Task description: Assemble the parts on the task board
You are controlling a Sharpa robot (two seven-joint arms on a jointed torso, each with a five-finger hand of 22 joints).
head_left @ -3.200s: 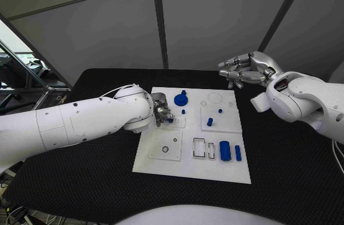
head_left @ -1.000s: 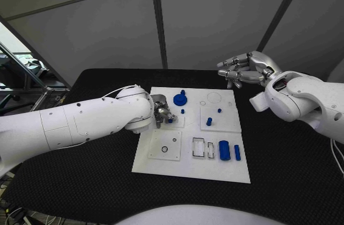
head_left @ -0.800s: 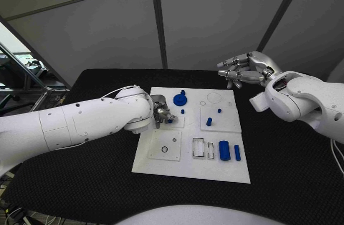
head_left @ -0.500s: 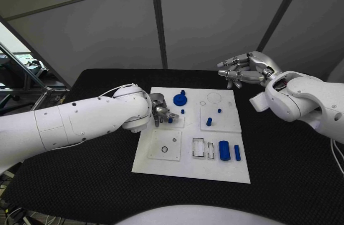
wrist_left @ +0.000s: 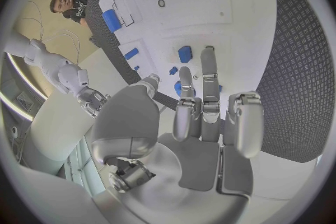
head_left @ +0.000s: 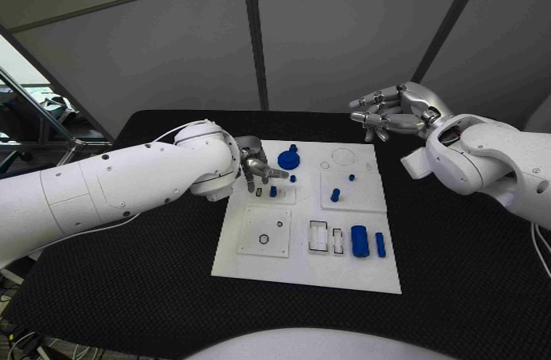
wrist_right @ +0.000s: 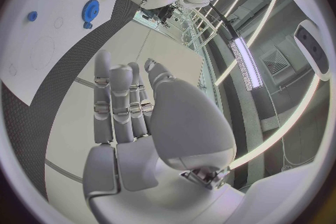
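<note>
The white task board [head_left: 304, 268] lies in the middle of the black table. A small blue part [head_left: 273, 191] stands in the small plate at the board's left side. My left hand [head_left: 259, 171] hovers just beyond and left of it, fingers spread, holding nothing. The left wrist view shows that hand [wrist_left: 203, 117] with straight fingers above the same blue part [wrist_left: 185, 54], apart from it. My right hand [head_left: 396, 111] hangs in the air past the board's far right corner, empty; its fingers [wrist_right: 119, 101] are partly bent.
A blue gear [head_left: 288, 159] sits at the board's far edge. A blue peg [head_left: 335, 194] stands right of centre. A thick blue cylinder [head_left: 359, 240] and a thin one [head_left: 380, 244] lie near the right side, beside two rectangular slots [head_left: 319, 238].
My left hand has let go of the small blue part and drawn back up and away from it; the part stays standing in its plate. The right hand has not moved.
</note>
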